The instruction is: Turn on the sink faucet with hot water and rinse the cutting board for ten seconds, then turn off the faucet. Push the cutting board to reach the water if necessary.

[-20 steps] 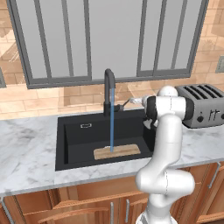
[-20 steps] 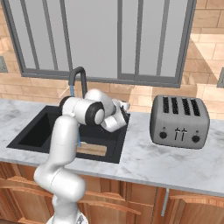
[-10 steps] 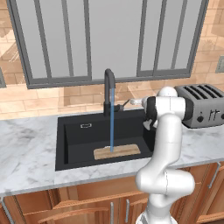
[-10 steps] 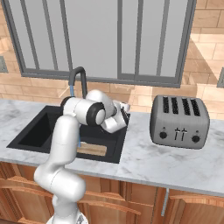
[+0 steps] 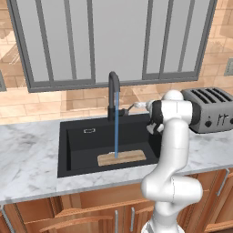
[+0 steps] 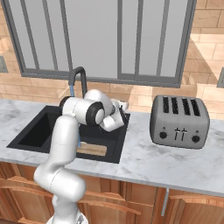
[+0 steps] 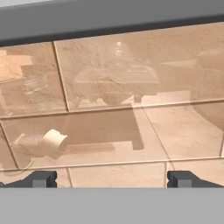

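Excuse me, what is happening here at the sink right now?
The faucet is running: water falls onto the cutting board lying in the sink. The gripper is open, holds nothing, and faces the tiled wall behind the counter, to the right of the faucet. A toaster stands further right.

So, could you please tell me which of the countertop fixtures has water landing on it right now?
The cutting board in the sink: the water from the sink faucet lands on it. The toaster stands dry on the counter.
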